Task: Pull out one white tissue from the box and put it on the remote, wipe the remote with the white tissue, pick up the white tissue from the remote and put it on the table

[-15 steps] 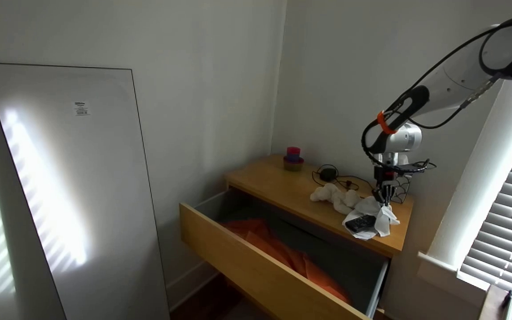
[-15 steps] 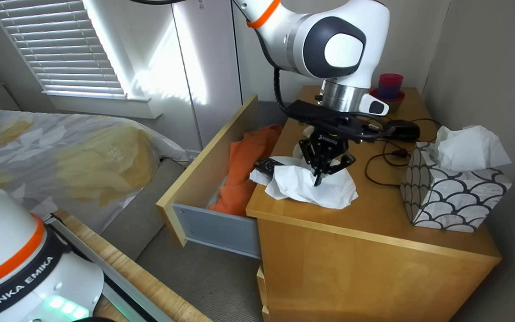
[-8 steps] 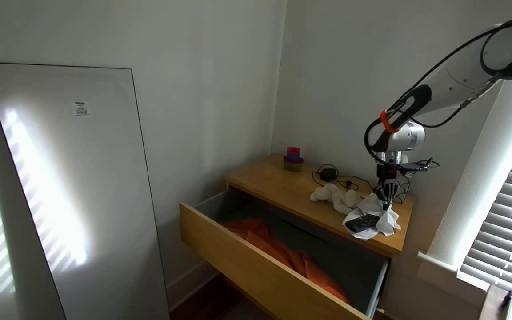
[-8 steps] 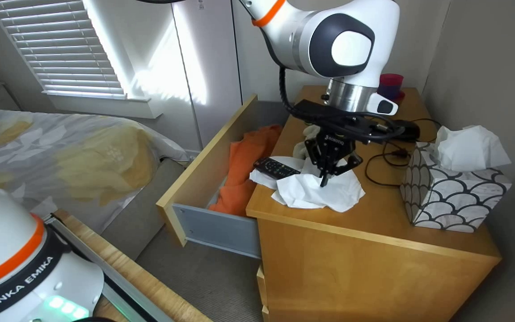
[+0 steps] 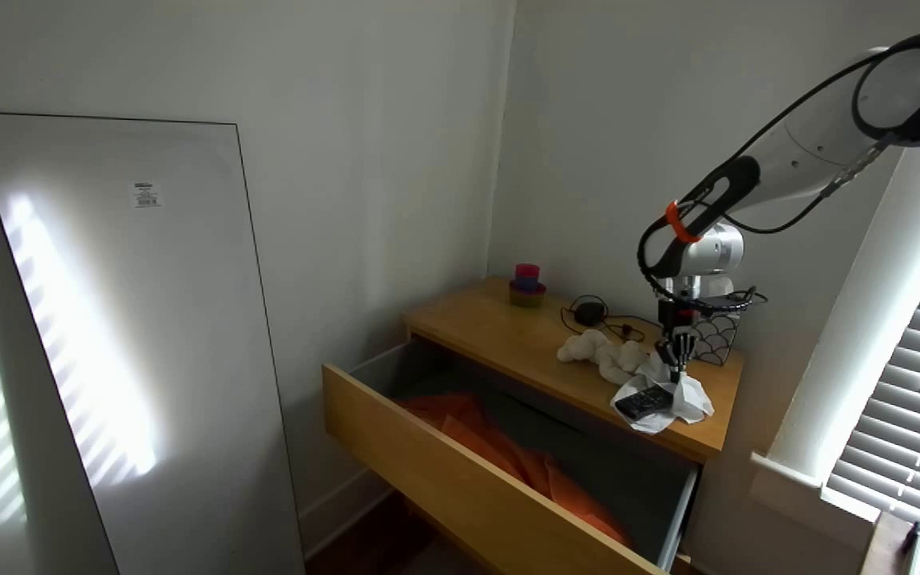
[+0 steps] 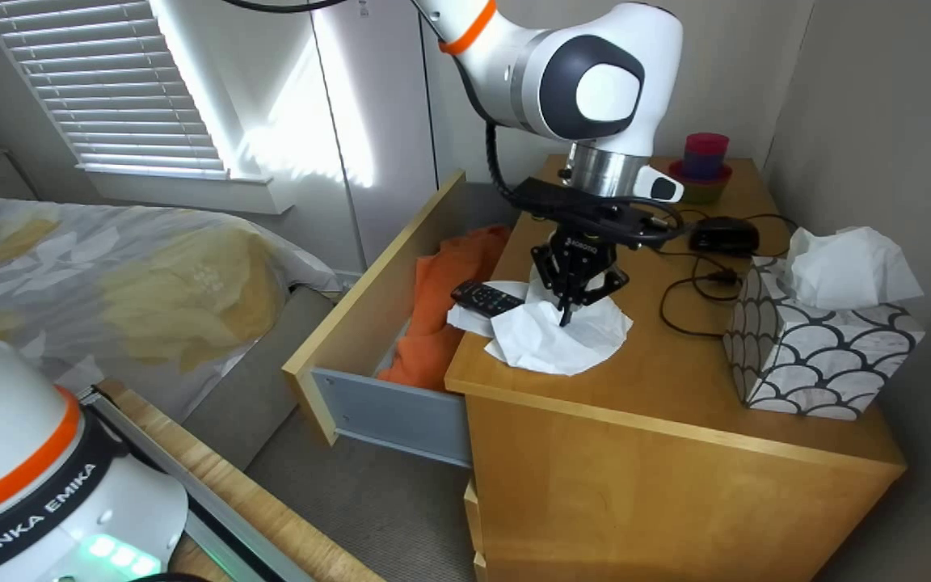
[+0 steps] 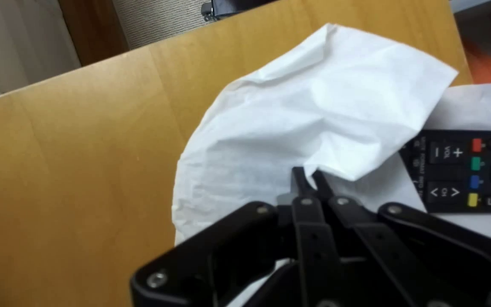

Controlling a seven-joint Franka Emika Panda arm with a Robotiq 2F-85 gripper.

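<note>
Pinching a small peak of the white tissue (image 7: 296,115) between their tips, the jaws pointed down at the worktop (image 7: 88,170), the rest of the tissue spread loosely under and ahead of them. The remote (image 7: 463,170) lay just beside the jaws, to their right in the wrist view, on white paper (image 7: 480,104); I could not tell whether that was part of the same tissue. By its look the tissue was very light, limp and easy to tear, so it would probably trail and fold rather than push, and the gathered peak seemed the best place to hold it. The remote looked stiff and likely to skid on the paper under a hard press, perhaps towards the open drawer (image 6: 389,416) beyond it from the jaws. Below the jaws the worktop was plain wood with a faint sheen, probably smooth enough to let the paper slide. In an exterior view the box (image 6: 845,356) stood well apart from the jaws, another tissue (image 6: 853,267) poking up from its top; farther from them were a bed (image 6: 134,283) and a window blind (image 6: 114,89).
</note>
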